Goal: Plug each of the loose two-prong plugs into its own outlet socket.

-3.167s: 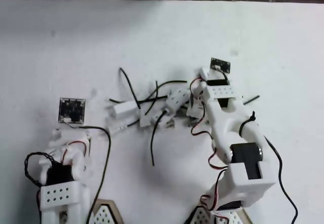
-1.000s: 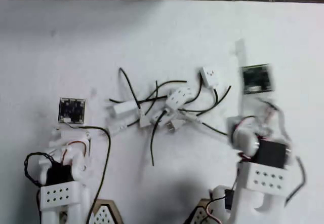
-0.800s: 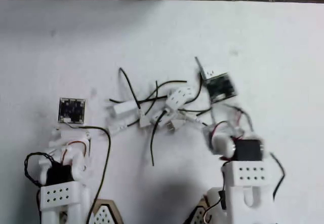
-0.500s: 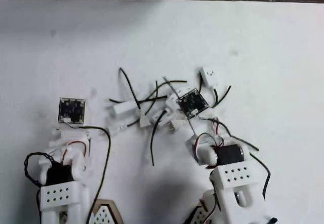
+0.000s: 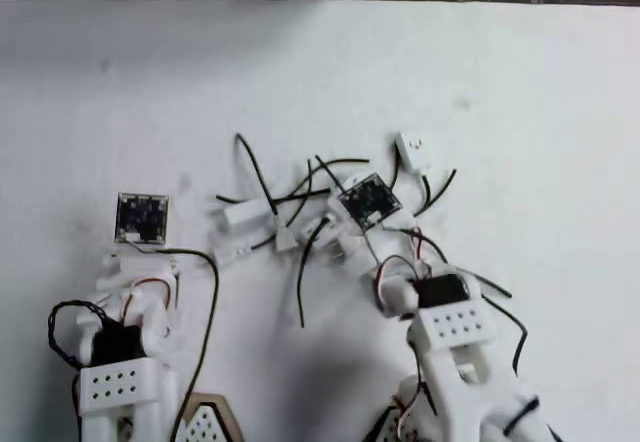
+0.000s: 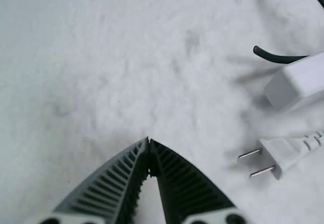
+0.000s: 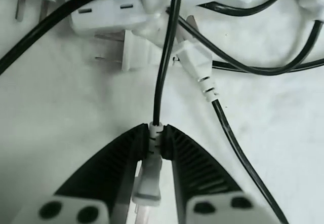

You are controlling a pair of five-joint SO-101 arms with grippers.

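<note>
**Right arm grips a plug at its cord neck, at the edge of the tangle**

- Right end effector (image 7: 155,133): fingers shut on the held plug (image 7: 147,181), pinching the ribbed neck where its black cord (image 7: 164,67) leaves. The white body lies back between the fingers; prongs hidden.
- Cord runs up into the tangle (image 5: 300,212) mid-worktop (image 5: 520,82), crossing a socket block (image 7: 101,13) whose slots face up.
- Left end effector (image 6: 148,148): closed, empty, over bare surface. A loose plug (image 6: 283,153) lies near, prongs bared, beside a white block (image 6: 298,82).
- Judgement: a neck grip lets the body swivel. Better to draw the plug clear of the crossing cords slowly, set it down, and regrasp across the body with prongs leading. Then square the prongs to the slots and press straight, the left arm bracing the block.
</note>
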